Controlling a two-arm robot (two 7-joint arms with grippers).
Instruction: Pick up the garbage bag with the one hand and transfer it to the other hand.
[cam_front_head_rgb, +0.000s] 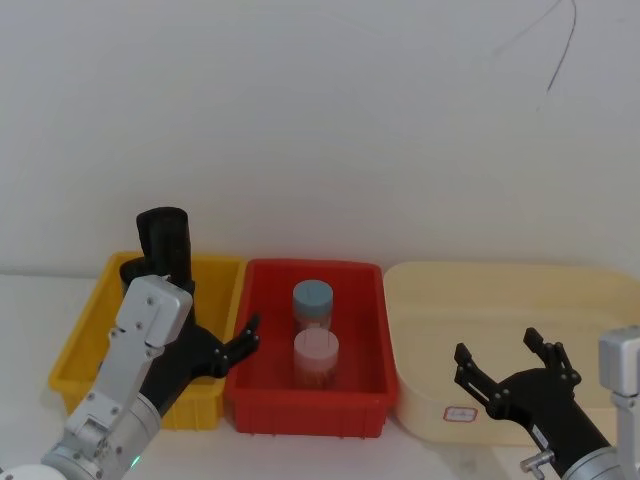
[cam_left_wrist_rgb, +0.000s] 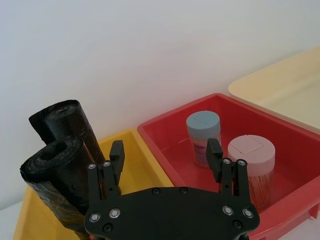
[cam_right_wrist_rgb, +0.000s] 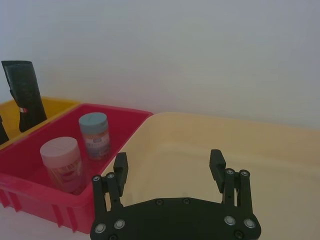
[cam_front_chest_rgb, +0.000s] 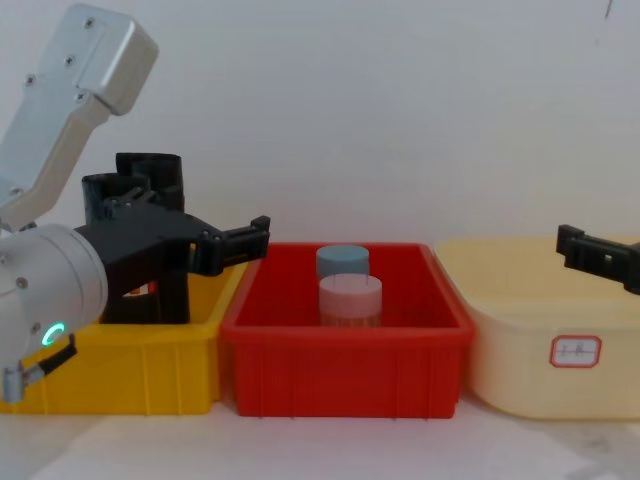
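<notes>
— While the left gripper (cam_left_wrist_rgb: 165, 156) hangs with its fingers spread and nothing in them, where's the bag?

— Just outside the finger (cam_left_wrist_rgb: 116, 156) on the yellow bin's side, near it but not between the jaws. The bag (cam_left_wrist_rgb: 52, 172) stands upright in the yellow bin (cam_front_chest_rgb: 150, 370), close against a second roll (cam_left_wrist_rgb: 67, 120) farther off; they seem to touch. My gap straddles the wall between that bin and the red bin (cam_front_chest_rgb: 340, 370), and two jars (cam_left_wrist_rgb: 202, 127) sit by the other finger.

— How will it handle?

— I judge it fairly light. It's a roll of thin black film, crinkled and faintly glossy, so probably slippery. The top shows a hollow core, so I expect the outer wraps to give under a squeeze while the packed body stays firmer. Being round, it could twist between flat fingers.

— Where do you take hold?

— Across the upper body, below the ragged rim and above the bin wall. That should leave length free for the right gripper (cam_right_wrist_rgb: 169, 162). The label band (cam_right_wrist_rgb: 21, 109) sits low on the roll, so I'd grip above it.

— And that right gripper?

— Spread wide and empty over the cream tub (cam_right_wrist_rgb: 240, 145), which is smooth plastic. It's well apart from the bag, with the red bin between them.
</notes>
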